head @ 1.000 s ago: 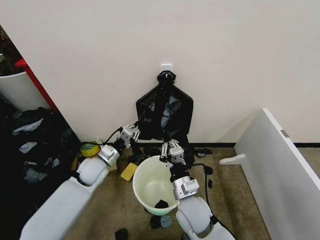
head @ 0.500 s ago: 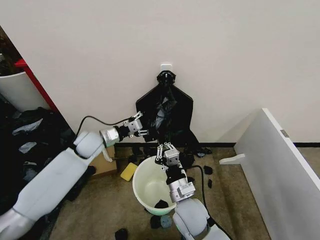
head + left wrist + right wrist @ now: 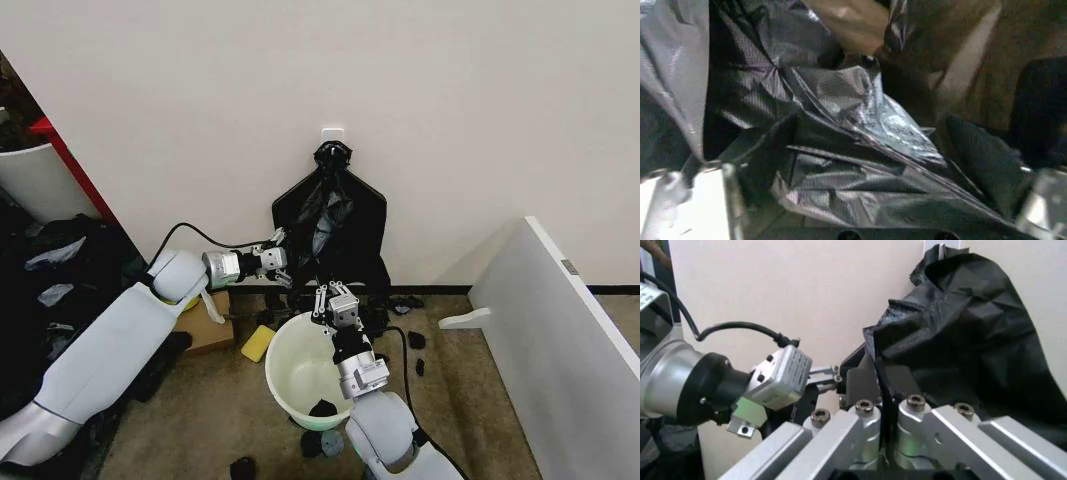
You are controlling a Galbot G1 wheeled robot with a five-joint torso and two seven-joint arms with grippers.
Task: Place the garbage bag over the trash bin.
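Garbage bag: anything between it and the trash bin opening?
Nothing visible blocks the way. The garbage bag hangs on the wall above the trash bin; only the right end effector sits over the bin's far rim, left end effector at the bag.

Behind everything, a plain pale wall [image 3: 450,110], with a small white hook plate [image 3: 333,133] fixed on it. Along the foot of the wall, a dark baseboard [image 3: 440,290]. Below, a brownish floor [image 3: 450,400], dusty in look. On the floor near the wall, a small yellow block [image 3: 257,343], lying flat. Just beside it, toward the left, a brown cardboard box [image 3: 205,335]. Scattered on the floor, several small black scraps [image 3: 415,341], one more near the lower edge [image 3: 243,467]. At the right, a long white panel [image 3: 565,345], slanted. At the far left, a heap of dark bags [image 3: 60,290] and a red edge [image 3: 60,150] above.
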